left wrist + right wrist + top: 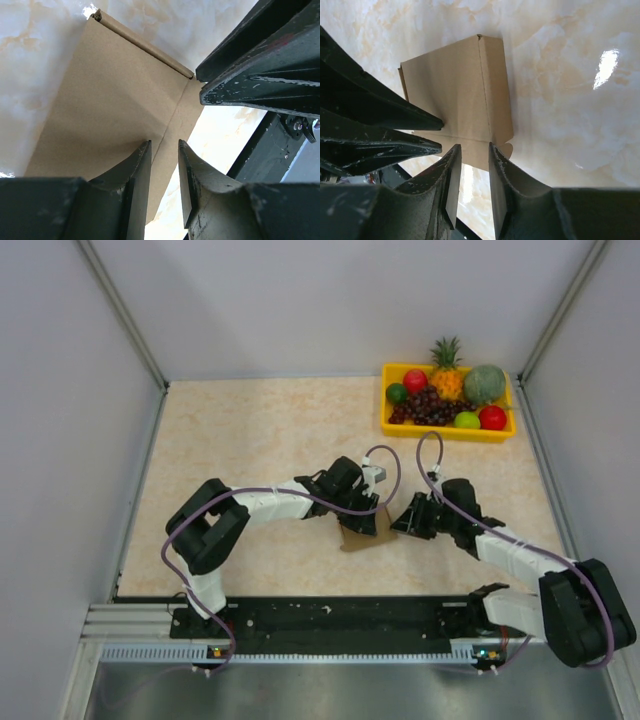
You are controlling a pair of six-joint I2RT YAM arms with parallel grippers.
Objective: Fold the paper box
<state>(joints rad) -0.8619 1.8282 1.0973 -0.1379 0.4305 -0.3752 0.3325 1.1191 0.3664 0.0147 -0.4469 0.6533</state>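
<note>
The paper box (362, 531) is a small, partly folded brown cardboard piece lying on the table between my two grippers. In the left wrist view it (110, 100) shows a broad panel with a rolled far edge and a crease. In the right wrist view it (457, 85) shows a panel, a narrow side panel and a notched flap. My left gripper (377, 510) (164, 146) hovers over the box with its jaws a narrow gap apart and nothing between them. My right gripper (399, 523) (475, 147) is at the box's right edge over the flap, also narrowly open and empty.
A yellow fruit tray (440, 433) with a pineapple, grapes, a melon and other fruit stands at the back right. The left gripper's fingers (395, 125) fill the left of the right wrist view. The right gripper's fingers (260, 65) fill the upper right of the left wrist view.
</note>
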